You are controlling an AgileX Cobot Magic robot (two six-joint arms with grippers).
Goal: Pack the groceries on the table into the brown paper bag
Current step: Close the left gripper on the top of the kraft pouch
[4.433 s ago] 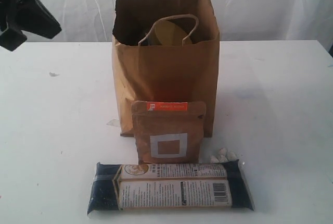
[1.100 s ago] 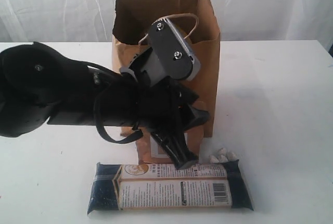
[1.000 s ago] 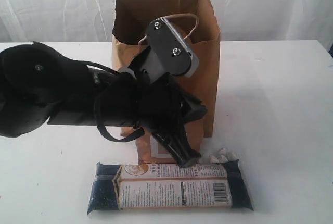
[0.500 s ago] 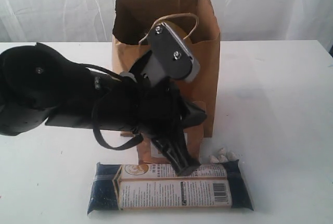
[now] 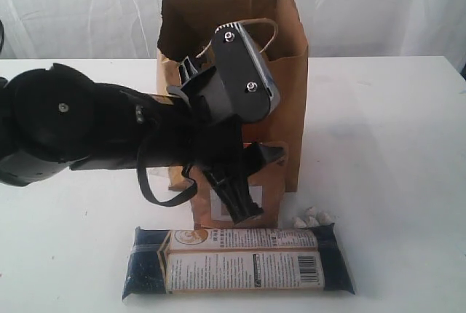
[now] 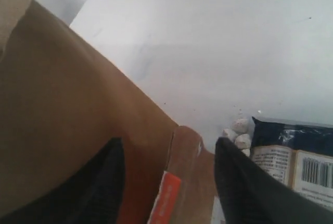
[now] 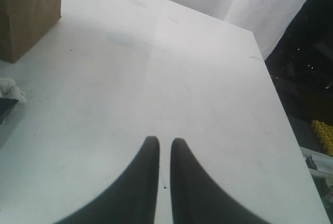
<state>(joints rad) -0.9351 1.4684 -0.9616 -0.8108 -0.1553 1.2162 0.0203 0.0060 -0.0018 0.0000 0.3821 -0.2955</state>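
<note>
Left wrist view showed the brown pouch (image 6: pixel 184 177) standing upright on the table (image 6: pixel 218 41), its back against the front of the paper bag (image 6: pixel 62 109) and its orange label strip near the top. It looked like a soft-sided stand-up pack, probably light, with loose contents that would sag or shift if squeezed in the middle. The flat sealed seam along the top seemed the stiffest and thinnest part, so a pinch across that seam looked the safest hold. The smooth paper face might slide in a weak grip. It did not look fragile.

The left gripper (image 6: pixel 167 143) was spread wide astride that top edge, one finger on each side, clamping nothing. Whether either pad touched the pouch could not be told. The right gripper (image 7: pixel 164 146) hung closed and empty over bare table, well apart from everything.

In front of the pouch lay the long dark-blue packet (image 5: pixel 237 262), flat, with a few small white lumps (image 5: pixel 312 218) near its far end that I could not identify. In the exterior view the left arm covered much of the pouch, including its label, and the lower middle of the bag's mouth, so the bag's contents stayed hidden. The packet's print was too small to read.
</note>
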